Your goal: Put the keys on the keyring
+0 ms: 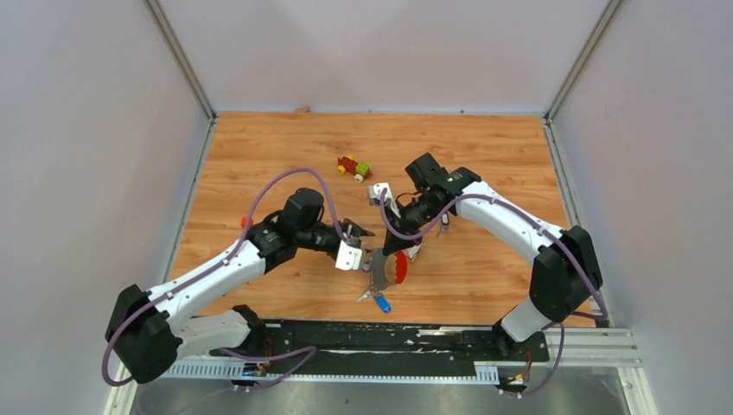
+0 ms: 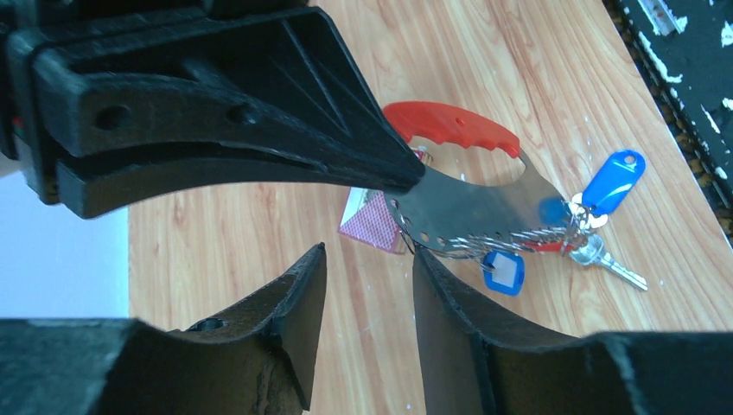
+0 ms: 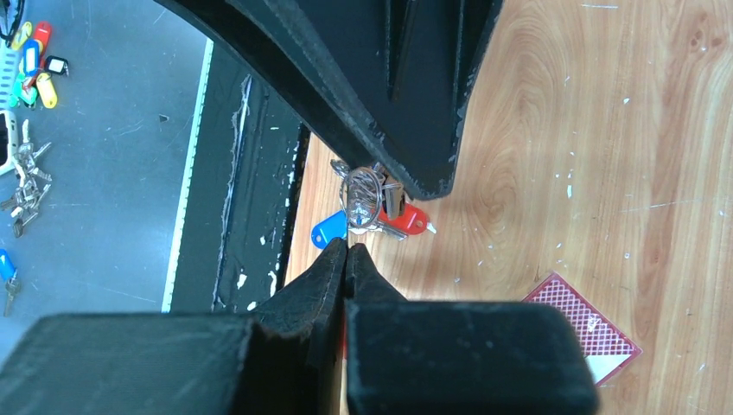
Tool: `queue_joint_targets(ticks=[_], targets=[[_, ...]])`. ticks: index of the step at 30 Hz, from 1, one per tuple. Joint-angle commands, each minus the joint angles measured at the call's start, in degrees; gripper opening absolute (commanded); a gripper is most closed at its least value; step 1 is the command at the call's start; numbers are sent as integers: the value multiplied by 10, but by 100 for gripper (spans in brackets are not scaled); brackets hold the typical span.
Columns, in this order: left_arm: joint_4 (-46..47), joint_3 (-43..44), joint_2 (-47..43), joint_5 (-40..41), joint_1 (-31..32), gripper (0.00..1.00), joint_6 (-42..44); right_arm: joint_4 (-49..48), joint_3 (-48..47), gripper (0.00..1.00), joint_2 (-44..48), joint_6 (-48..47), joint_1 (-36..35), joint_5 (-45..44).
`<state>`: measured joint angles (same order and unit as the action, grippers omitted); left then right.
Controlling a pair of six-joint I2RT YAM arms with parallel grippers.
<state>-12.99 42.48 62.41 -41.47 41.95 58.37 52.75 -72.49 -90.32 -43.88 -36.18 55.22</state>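
Note:
The keyring is a grey metal plate with a red crescent handle. It is held up over the near middle of the table. My right gripper is shut on the edge of the grey plate, and its shut tips show in the right wrist view. The keys hang from the ring: blue tags, a silver key and a red tag. My left gripper is open, and its right fingertip is at the ring below the plate.
A pink packet lies on the wood under the plate and also shows in the right wrist view. A toy car sits further back. The black front rail runs along the near edge. Other keys lie on the floor off the table.

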Motion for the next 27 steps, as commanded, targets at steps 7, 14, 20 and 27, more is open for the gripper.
queue_joint_targets(ticks=[7, 14, 20, 27], targets=[[-29, 50, 46, -80, -1, 37, -19, 8, -23, 0, 20, -22, 2, 34], [-22, 50, 57, -84, -1, 20, -18, 8, -21, 0, 21, -22, 2, 35], [-26, 61, 72, -85, -1, 14, -11, 9, -22, 0, 18, -23, 2, 36], [-30, 65, 80, -77, -1, 12, 12, 11, -22, 0, 13, -25, 2, 37]])
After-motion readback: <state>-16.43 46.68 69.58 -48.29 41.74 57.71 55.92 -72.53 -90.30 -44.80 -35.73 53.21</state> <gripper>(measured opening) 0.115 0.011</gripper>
